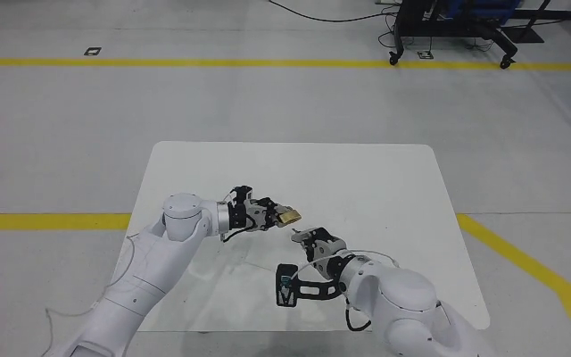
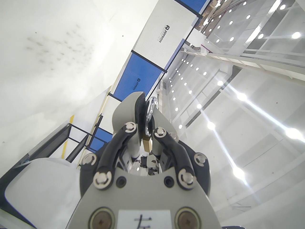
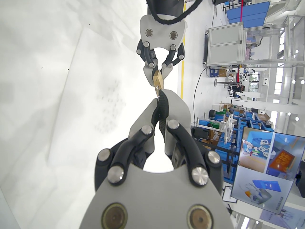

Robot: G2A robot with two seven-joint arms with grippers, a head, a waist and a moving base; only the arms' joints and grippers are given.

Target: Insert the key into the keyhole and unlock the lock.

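A small brass padlock (image 1: 287,215) hangs above the white table, held by my left gripper (image 1: 275,214), which is shut on it. In the left wrist view its brass body (image 2: 146,144) and silver shackle (image 2: 152,106) sit between the closed fingers of the left gripper (image 2: 147,104). My right gripper (image 3: 160,99) faces it tip to tip and is shut on the key (image 3: 157,91). The key's short visible end is still a small gap away from the padlock (image 3: 157,79). In the top view the right gripper (image 1: 300,236) sits just in front of the lock.
Both arms meet over the middle of the white table (image 1: 384,178), near its front half. Yellow floor lines run behind and beside the table. A black wheeled frame (image 1: 455,31) stands far back on the right.
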